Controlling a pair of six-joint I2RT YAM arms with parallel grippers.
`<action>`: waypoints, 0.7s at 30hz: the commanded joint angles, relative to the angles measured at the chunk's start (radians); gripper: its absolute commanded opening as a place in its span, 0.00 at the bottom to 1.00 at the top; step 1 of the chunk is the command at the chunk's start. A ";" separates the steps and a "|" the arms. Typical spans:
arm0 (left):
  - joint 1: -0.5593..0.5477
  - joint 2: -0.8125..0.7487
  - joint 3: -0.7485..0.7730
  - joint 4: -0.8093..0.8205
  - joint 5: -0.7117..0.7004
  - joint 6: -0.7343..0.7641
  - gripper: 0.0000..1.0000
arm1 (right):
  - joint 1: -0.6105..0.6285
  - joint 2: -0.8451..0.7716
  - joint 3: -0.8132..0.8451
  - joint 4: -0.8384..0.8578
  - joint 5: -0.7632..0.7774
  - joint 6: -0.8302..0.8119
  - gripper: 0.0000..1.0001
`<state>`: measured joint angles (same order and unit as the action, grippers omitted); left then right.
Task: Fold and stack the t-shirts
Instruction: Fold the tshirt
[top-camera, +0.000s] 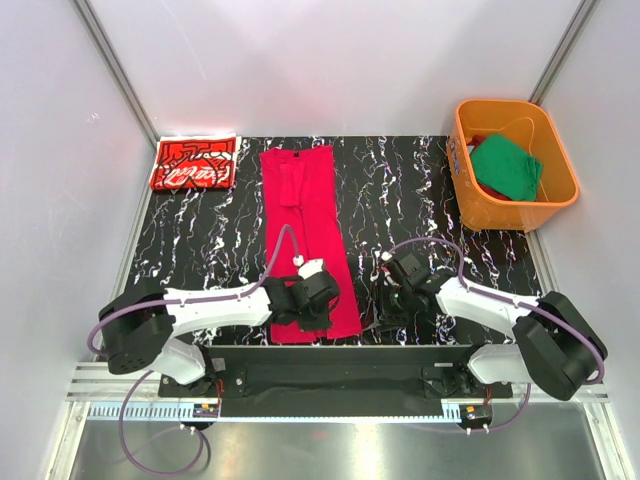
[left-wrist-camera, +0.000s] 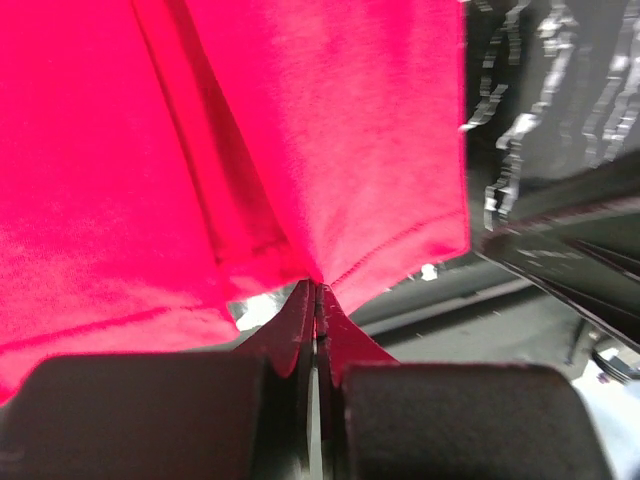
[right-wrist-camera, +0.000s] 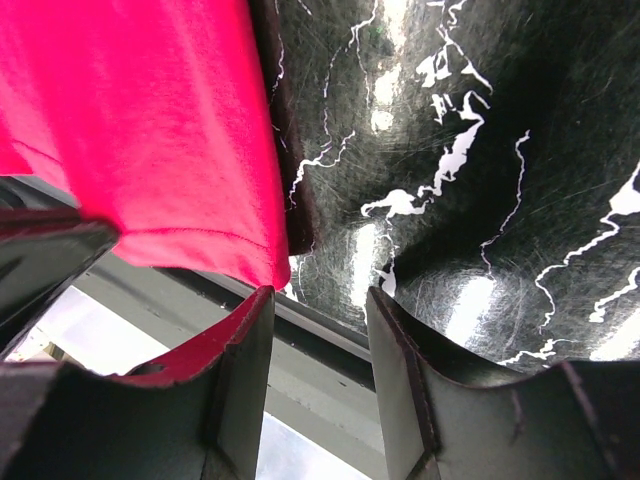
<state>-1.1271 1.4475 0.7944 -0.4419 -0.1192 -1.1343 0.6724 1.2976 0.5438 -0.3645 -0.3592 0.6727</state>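
Observation:
A plain crimson-red t-shirt (top-camera: 305, 225) lies as a long strip down the middle of the table, its hem at the near edge. My left gripper (top-camera: 322, 322) is shut on that hem; in the left wrist view the cloth (left-wrist-camera: 330, 130) bunches into the pinched fingertips of the gripper (left-wrist-camera: 317, 292). My right gripper (top-camera: 378, 316) stands open just right of the shirt's near right corner. In the right wrist view that corner of the shirt (right-wrist-camera: 150, 130) ends beside the left fingertip, with nothing between the gripper's (right-wrist-camera: 320, 300) jaws. A folded red t-shirt with white print (top-camera: 195, 163) lies at the back left. A green t-shirt (top-camera: 507, 167) sits in the tub.
The orange plastic tub (top-camera: 470, 195) stands at the back right on the black marbled table (top-camera: 420, 190). White walls with metal posts close in the sides and back. The arms' mounting rail (top-camera: 340, 370) runs along the near edge.

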 joint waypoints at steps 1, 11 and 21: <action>-0.003 -0.049 0.048 -0.024 0.000 0.002 0.00 | 0.004 0.011 0.019 0.022 -0.009 -0.016 0.49; -0.003 -0.142 -0.058 -0.066 0.001 -0.051 0.00 | 0.004 0.014 0.025 0.016 -0.012 -0.025 0.49; -0.007 -0.153 -0.113 -0.052 0.001 -0.090 0.00 | 0.004 0.032 0.047 0.035 -0.050 -0.027 0.51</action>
<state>-1.1275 1.3117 0.7033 -0.5053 -0.1158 -1.1988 0.6724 1.3361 0.5514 -0.3531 -0.3866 0.6613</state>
